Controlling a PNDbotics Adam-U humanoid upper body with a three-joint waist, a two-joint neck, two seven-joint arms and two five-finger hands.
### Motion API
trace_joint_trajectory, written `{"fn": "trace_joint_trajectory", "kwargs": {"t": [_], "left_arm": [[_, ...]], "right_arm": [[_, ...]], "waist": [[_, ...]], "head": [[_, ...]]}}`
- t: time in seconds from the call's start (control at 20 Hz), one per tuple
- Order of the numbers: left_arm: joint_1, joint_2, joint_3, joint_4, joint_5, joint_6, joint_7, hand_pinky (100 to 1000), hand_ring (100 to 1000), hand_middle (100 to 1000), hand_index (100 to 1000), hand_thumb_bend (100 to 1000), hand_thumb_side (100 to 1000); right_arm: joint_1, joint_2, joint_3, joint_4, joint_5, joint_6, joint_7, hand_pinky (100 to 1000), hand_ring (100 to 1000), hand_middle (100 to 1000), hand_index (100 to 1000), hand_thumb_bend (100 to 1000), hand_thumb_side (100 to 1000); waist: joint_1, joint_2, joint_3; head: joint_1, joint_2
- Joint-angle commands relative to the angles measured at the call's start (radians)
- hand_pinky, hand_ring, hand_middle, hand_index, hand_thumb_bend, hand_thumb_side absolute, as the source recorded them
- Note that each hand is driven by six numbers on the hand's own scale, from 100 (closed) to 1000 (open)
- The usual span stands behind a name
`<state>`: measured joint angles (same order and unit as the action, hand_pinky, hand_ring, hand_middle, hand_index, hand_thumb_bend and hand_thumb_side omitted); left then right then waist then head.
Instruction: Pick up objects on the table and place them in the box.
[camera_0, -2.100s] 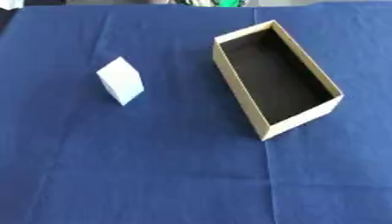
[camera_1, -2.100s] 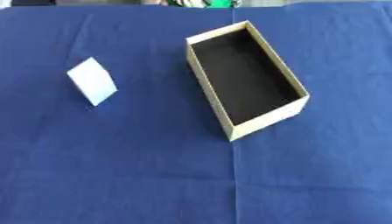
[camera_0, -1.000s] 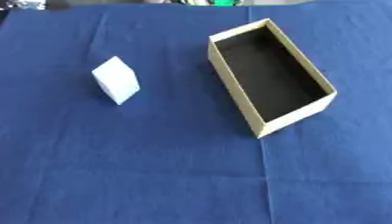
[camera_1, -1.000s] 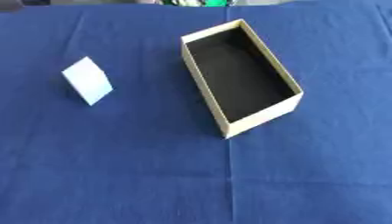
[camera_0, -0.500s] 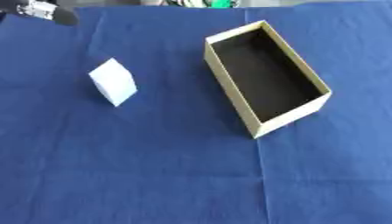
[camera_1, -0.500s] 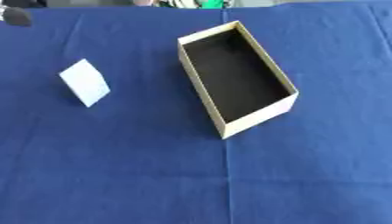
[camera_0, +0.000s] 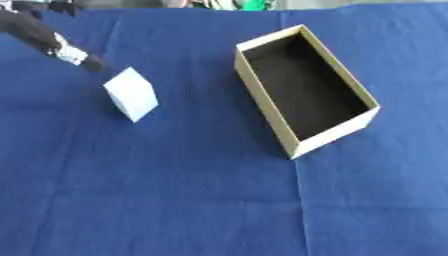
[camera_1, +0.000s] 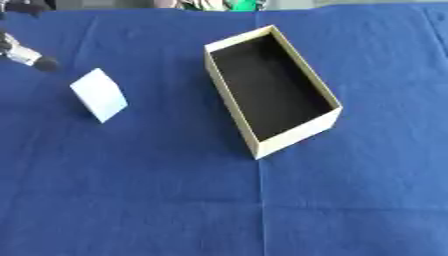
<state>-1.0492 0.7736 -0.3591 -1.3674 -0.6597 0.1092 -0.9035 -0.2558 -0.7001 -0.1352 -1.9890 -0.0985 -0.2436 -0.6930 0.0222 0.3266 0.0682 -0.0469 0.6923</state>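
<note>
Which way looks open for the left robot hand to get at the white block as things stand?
Probably from the block's upper left: the left robot hand hangs just there, apart from the white block, with only bare blue cloth between them.

One pale blue block (camera_0: 131, 93). One open tan box (camera_0: 304, 89), dark inside, nothing in it. One blue cloth (camera_0: 175, 200) over bench. One robot hand (camera_0: 74, 54) in view, upper left.
</note>
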Motion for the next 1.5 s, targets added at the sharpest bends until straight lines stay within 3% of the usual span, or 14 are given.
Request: {"fn": "trace_joint_trajectory", "kwargs": {"t": [0.05, 0.4, 0.55, 0.95, 1.3, 1.5], "left_arm": [[-0.005, 0.031, 0.007, 0.003, 0.035, -0.081, -0.003, 857, 972, 921, 1000, 761, 435], [0.016, 0.057, 0.016, -0.023, 0.044, -0.479, 0.021, 902, 1000, 981, 1000, 870, 441], [0.009, 0.047, 0.026, 0.031, 0.033, -0.587, 0.028, 896, 1000, 970, 1000, 879, 429], [-0.016, 0.01, 0.038, 0.117, -0.035, -0.722, 0.159, 863, 977, 957, 1000, 809, 384], [-0.039, -0.044, 0.023, 0.193, -0.1, -0.772, 0.222, 841, 961, 929, 1000, 767, 362], [-0.052, -0.076, 0.008, 0.238, -0.135, -0.791, 0.203, 843, 965, 937, 1000, 774, 359]], "right_arm": [[-0.012, -0.028, -0.007, -0.011, -0.002, 0.003, 0.001, 684, 795, 670, 811, 100, 984], [-0.015, -0.027, -0.004, -0.011, -0.002, 0.004, 0.004, 684, 793, 666, 810, 100, 985], [-0.017, -0.027, -0.003, -0.011, -0.003, 0.004, 0.007, 684, 792, 665, 810, 100, 986], [-0.019, -0.024, 0.001, -0.011, -0.002, 0.006, 0.012, 685, 792, 662, 810, 100, 986], [-0.027, -0.023, 0.006, -0.011, -0.002, 0.007, 0.017, 685, 793, 661, 810, 100, 986], [-0.03, -0.022, 0.008, -0.011, -0.004, 0.007, 0.019, 685, 793, 661, 810, 100, 986]], "waist": [[0.007, -0.033, -0.002], [0.008, -0.029, -0.005], [0.008, -0.029, -0.009], [0.009, -0.022, -0.024], [0.012, -0.014, -0.04], [0.014, -0.012, -0.048]], "head": [[-0.002, -0.008], [-0.005, -0.01], [-0.001, -0.011], [0.01, -0.016], [0.026, -0.013], [0.045, -0.007]]}}
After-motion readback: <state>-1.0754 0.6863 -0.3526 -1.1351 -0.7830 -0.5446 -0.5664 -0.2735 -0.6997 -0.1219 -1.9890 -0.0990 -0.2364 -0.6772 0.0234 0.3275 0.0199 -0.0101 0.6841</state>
